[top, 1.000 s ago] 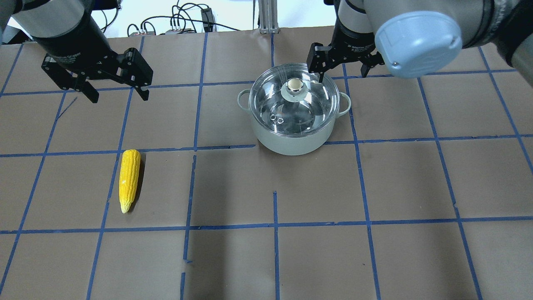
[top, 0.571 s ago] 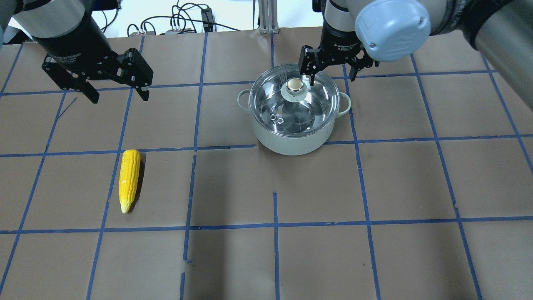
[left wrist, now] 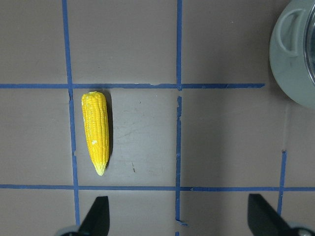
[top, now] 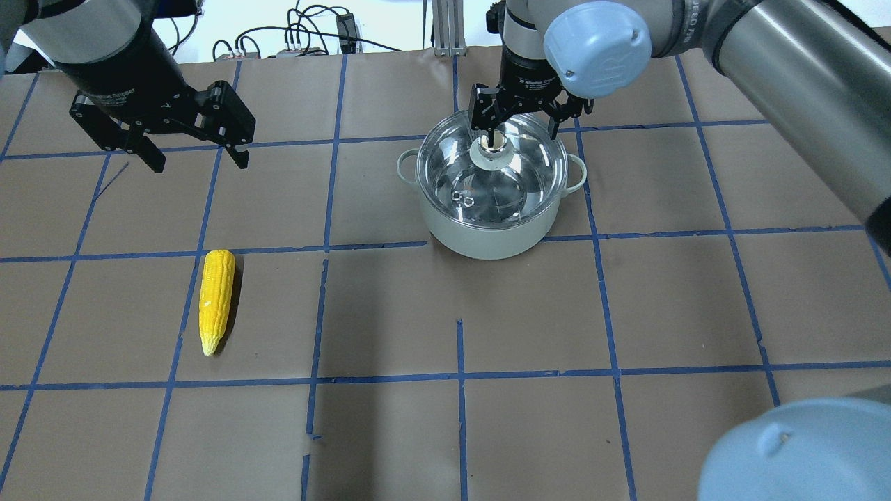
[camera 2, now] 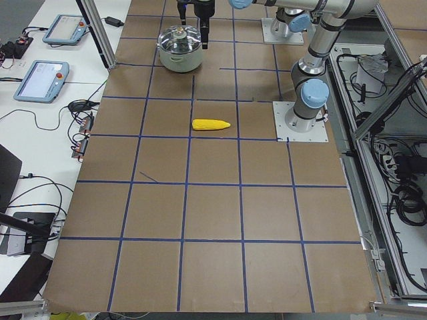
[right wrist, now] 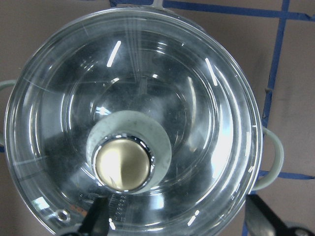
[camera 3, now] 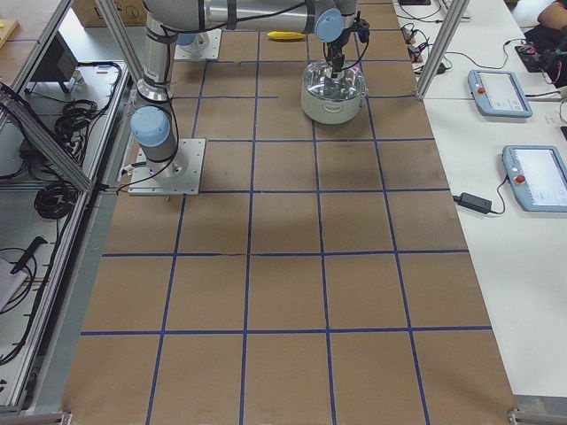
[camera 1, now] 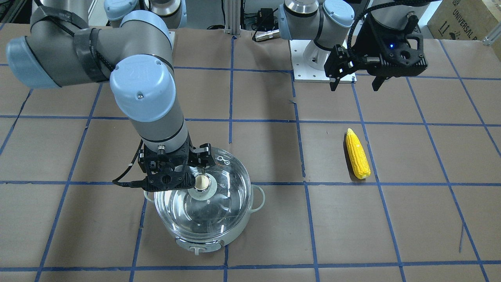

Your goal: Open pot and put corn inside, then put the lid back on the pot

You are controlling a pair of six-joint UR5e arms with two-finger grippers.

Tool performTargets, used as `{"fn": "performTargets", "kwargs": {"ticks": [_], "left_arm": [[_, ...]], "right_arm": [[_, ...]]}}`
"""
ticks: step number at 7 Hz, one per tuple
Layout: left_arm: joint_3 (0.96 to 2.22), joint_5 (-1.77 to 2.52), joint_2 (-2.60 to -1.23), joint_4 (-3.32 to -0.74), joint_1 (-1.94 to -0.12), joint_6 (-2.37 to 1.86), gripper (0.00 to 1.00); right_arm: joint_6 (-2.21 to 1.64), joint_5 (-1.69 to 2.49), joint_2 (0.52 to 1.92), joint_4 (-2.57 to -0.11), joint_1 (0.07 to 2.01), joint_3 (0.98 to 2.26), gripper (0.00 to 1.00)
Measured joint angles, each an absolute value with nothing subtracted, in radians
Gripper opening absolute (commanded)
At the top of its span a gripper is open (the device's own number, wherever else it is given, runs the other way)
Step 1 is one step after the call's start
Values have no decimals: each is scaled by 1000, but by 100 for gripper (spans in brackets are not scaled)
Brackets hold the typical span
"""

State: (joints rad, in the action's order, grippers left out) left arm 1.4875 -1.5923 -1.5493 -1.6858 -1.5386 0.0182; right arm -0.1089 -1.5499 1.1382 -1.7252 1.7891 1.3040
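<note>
While the lid (top: 518,177) sits on the pot (top: 487,240), opening is the step in hand. Right gripper (right wrist: 178,219) is held above it, spread; knob (right wrist: 122,164) is seen off-centre, beside one finger. Centring, lowering and closing are called for. Corn (top: 216,299) is laid on the desk (top: 626,313), well apart, near the spread left gripper (top: 198,160). Room for the lid is judged ample beyond the pot.
</note>
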Motion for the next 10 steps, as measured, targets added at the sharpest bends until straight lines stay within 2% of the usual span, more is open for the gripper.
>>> {"fn": "performTargets", "kwargs": {"ticks": [4, 10], "left_arm": [[1488, -1592, -1548, -1687, -1539, 18, 100], [1487, -1592, -1548, -1686, -1539, 18, 100]], "right_arm": [[-134, -1552, 1067, -1736, 1809, 1223, 94], [-150, -1561, 1065, -1770, 1838, 1285, 86]]}}
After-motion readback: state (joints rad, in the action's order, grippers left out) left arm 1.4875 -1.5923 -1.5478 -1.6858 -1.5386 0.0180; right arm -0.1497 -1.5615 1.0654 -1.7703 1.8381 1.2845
